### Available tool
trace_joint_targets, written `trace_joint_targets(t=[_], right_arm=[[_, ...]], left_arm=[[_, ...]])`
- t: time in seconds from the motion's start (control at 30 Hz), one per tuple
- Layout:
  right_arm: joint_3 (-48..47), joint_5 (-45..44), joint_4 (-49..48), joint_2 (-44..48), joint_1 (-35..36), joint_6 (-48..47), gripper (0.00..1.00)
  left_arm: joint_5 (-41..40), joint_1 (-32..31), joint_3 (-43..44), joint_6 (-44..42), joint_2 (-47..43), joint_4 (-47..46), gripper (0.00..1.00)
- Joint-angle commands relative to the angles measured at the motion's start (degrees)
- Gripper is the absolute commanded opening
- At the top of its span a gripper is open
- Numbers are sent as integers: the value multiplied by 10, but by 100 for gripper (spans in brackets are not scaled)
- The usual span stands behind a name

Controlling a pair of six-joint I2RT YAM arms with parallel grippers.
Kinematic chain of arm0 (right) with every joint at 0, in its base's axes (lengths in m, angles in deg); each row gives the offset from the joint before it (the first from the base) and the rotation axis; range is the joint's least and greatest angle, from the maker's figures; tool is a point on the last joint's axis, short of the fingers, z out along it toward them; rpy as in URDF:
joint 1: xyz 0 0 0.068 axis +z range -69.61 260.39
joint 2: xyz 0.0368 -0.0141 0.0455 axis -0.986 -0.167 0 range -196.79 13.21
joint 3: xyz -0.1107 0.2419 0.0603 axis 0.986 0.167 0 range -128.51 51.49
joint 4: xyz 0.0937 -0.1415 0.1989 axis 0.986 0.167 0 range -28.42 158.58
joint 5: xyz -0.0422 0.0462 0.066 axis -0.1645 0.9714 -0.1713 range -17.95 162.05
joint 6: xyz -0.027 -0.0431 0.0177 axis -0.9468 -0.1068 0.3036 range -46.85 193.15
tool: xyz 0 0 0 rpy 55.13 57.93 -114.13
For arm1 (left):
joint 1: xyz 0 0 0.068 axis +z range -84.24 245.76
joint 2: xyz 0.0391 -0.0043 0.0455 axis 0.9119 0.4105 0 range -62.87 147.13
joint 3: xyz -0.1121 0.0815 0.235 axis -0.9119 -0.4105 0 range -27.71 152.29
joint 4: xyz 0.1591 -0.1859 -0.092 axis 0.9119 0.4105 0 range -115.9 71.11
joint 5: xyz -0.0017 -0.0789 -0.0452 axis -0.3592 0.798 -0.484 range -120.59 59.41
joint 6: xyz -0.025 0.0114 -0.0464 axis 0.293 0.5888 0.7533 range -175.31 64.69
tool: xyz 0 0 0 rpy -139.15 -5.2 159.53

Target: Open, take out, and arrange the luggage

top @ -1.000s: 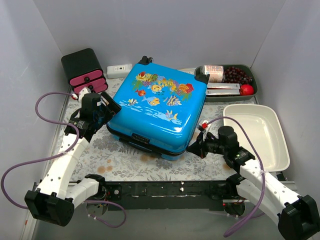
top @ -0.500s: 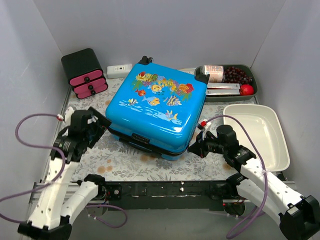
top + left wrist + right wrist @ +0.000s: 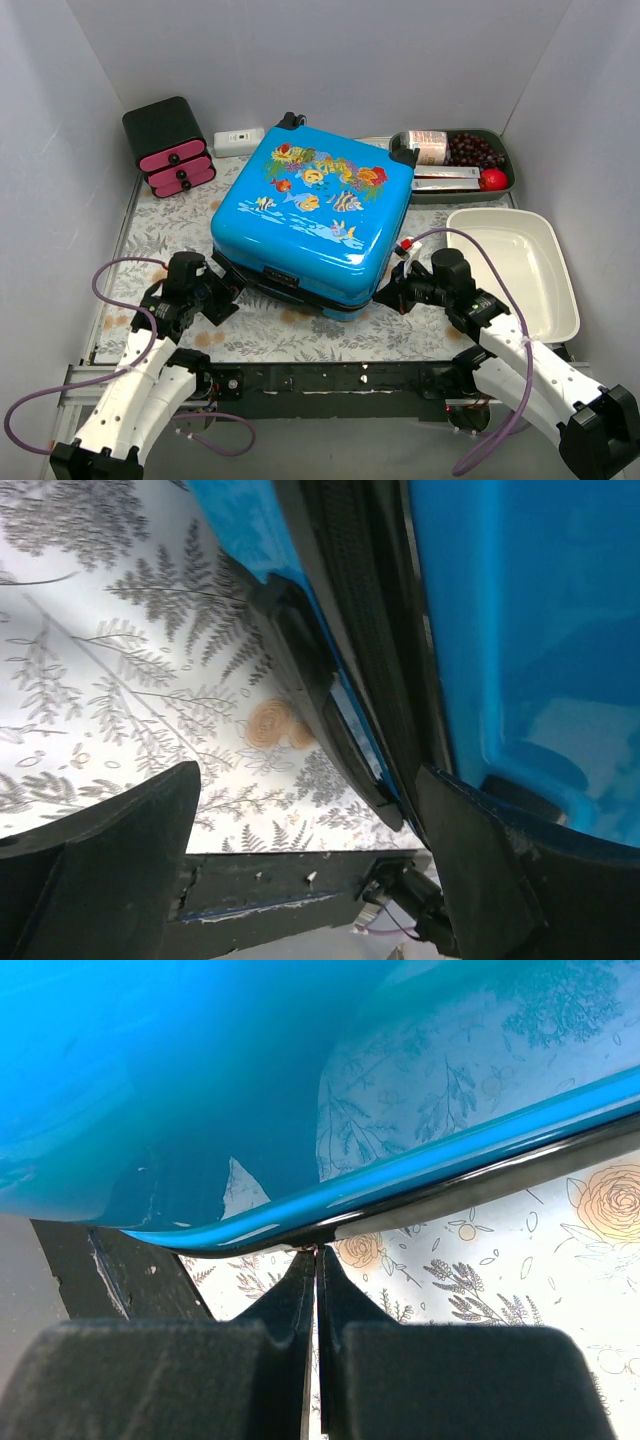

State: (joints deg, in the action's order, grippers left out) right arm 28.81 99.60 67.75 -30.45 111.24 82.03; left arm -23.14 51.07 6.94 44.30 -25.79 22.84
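Blue hard-shell luggage [image 3: 315,205], printed with cartoon fish, lies flat on the flower-patterned bench [image 3: 250,325], its two shells together.

**Overhead view.** The left tool [image 3: 225,293] sits at the case's near left corner and the right tool [image 3: 385,295] at its near right corner. This view alone shows the surroundings:
- a black box with pink drawers [image 3: 170,148] at far left, with a white device [image 3: 238,140] beside it
- a dark tray [image 3: 512,165] at far right holding a bottle [image 3: 425,145], grapes [image 3: 473,150] and a red ball [image 3: 492,179]
- a white basin [image 3: 515,270] near the right arm

The tools' jaws are too small to judge from here.

**Left wrist view.** The left tool [image 3: 308,775] is released. Its fingers [image 3: 120,850] stand wide apart, and the case's black zipper trim [image 3: 350,630] runs between them. One finger hangs over the cloth, while the other is against the blue shell or just beside it. A round brown mark [image 3: 272,723] on the cloth shows here.

**Right wrist view.** The right tool [image 3: 317,1255] is clenched, its fingers [image 3: 150,1380] pressed flat together. The tips reach the black trim under the shell's glossy curved edge. Whether anything is pinched between them cannot be told. The shell mirrors the cloth's leaf pattern, a detail seen in no other view.
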Motion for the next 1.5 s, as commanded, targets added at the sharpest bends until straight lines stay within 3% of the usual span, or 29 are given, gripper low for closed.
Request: trace_joint_targets(t=[0.0, 0.13, 0.3, 0.5, 0.67, 0.83, 1.13, 1.37, 1.4, 1.47], right_arm=[[-8, -27, -70, -7, 2, 8, 1], [-4, -34, -74, -11, 3, 10, 1], [-7, -54, -66, 2, 2, 6, 1], [6, -60, -63, 11, 2, 13, 1], [8, -37, -51, 9, 2, 24, 1], [18, -29, -56, 9, 2, 22, 1], [13, 57, -49, 31, 3, -61, 1], [-10, 66, -28, 32, 24, -86, 1], [-13, 62, -20, 31, 32, -88, 1], [-22, 22, 16, 29, 68, -109, 1]], left_arm=[[93, -1, -31, 15, -30, -77, 89], [137, 0, -76, 39, -22, -140, 80], [99, -1, -80, 20, -36, -120, 70], [64, -1, -130, 63, -59, -151, 59], [31, -1, -137, 77, -32, -167, 59], [59, -2, -156, 95, -4, -254, 56], [40, -40, -163, 141, 46, -337, 49], [-19, -119, -128, 181, 116, -361, 17], [-39, -141, -125, 192, 118, -361, 9], [-60, -159, -118, 201, 121, -357, 5]])
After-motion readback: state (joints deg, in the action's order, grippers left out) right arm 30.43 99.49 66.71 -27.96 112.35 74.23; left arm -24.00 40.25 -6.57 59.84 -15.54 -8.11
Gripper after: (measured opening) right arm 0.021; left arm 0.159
